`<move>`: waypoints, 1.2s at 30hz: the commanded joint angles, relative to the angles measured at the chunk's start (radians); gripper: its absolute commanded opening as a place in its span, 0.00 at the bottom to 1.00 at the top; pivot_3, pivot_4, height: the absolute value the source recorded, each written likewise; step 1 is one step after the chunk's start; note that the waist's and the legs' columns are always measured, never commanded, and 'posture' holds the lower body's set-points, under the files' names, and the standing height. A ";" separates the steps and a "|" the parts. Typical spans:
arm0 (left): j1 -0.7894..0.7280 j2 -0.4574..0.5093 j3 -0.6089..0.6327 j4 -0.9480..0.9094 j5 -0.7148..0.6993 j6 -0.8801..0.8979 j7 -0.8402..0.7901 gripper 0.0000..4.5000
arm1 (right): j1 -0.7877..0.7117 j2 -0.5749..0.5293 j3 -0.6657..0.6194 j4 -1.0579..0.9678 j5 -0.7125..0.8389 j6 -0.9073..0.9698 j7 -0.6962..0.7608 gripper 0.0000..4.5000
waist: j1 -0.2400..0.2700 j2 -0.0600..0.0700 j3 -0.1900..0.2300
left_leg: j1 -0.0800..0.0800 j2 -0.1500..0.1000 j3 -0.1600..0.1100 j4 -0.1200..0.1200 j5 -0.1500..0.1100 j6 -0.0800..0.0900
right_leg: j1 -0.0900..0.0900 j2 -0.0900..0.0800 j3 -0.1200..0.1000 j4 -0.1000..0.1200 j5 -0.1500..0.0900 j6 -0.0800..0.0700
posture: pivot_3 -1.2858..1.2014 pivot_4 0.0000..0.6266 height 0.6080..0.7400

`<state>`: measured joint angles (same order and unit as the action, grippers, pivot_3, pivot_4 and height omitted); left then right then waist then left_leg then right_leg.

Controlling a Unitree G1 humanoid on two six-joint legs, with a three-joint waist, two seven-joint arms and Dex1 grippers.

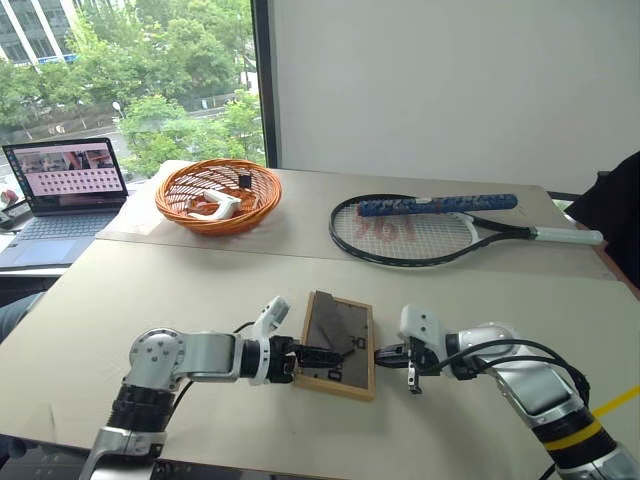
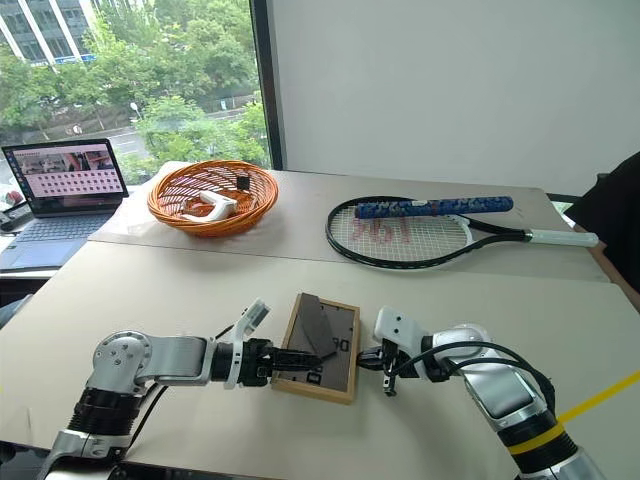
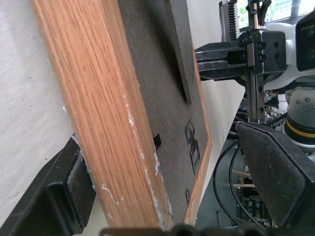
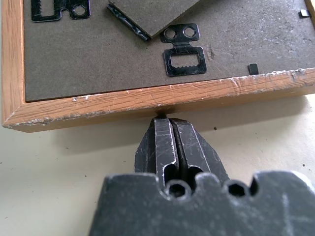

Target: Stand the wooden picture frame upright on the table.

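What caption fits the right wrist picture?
Shut right gripper pressing its tips against the wooden picture frame edge on the table.

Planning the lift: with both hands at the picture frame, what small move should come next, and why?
Probably close the left hand on the wooden picture frame: its fingers straddle the near edge, open, while the shut right hand only butts the opposite edge.

An orange wicker basket (image 1: 218,195), a tennis racket (image 1: 420,228) and an open laptop (image 1: 62,190) lie well apart.
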<state>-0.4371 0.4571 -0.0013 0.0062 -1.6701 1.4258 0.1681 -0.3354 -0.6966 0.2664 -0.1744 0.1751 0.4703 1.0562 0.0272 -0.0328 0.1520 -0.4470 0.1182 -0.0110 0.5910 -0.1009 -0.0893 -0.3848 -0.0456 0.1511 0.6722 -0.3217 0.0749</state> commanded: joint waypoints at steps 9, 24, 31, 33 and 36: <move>0.075 0.047 -0.040 -0.166 0.193 -0.057 -0.344 0.27 | -0.016 0.012 -0.075 -0.057 0.069 0.054 -0.033 0.00 | -0.015 0.000 0.000 | -0.009 0.000 0.000 -0.002 0.000 0.000 | -0.004 0.000 0.000 0.000 0.000 -0.001 | 0.52 0.24 0.72; 0.031 0.129 0.016 -0.143 0.533 -0.275 -0.704 0.26 | -0.201 0.023 -0.339 -0.133 0.469 0.441 -0.071 0.13 | -0.028 -0.002 0.003 | -0.010 0.000 -0.001 -0.002 0.000 0.001 | -0.004 0.000 0.000 -0.003 0.000 -0.001 | 0.52 0.24 0.72; -0.055 0.075 0.080 -0.042 0.420 -0.093 -0.679 0.26 | -0.227 0.127 -0.207 -0.105 0.437 0.429 -0.126 0.63 | -0.039 -0.002 0.004 | -0.014 0.000 -0.001 -0.002 0.000 0.001 | -0.006 0.000 -0.001 -0.003 0.001 0.000 | 0.52 0.24 0.72; -0.062 0.070 0.087 -0.042 0.418 -0.065 -0.675 0.26 | -0.232 0.146 -0.201 -0.091 0.445 0.433 -0.134 0.79 | -0.039 -0.002 0.004 | -0.014 0.000 -0.002 -0.002 -0.001 0.001 | -0.006 0.000 -0.002 -0.004 0.001 0.000 | 0.52 0.24 0.72; -0.073 0.046 0.105 -0.035 0.398 -0.027 -0.653 0.26 | -0.247 0.168 -0.155 -0.058 0.401 0.392 -0.139 0.86 | -0.039 -0.002 0.004 | -0.015 0.000 -0.002 -0.003 0.000 0.001 | -0.006 0.000 -0.002 -0.004 0.001 0.000 | 0.52 0.24 0.72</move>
<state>-0.4784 0.5210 0.0674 -0.0147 -1.2193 1.3799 -0.4816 -0.5550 -0.5380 0.1012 -0.2320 0.5949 0.9026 0.9204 -0.0121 -0.0346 0.1563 -0.4615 0.1184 -0.0129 0.5881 -0.1013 -0.0878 -0.3909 -0.0452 0.1493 0.6687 -0.3207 0.0748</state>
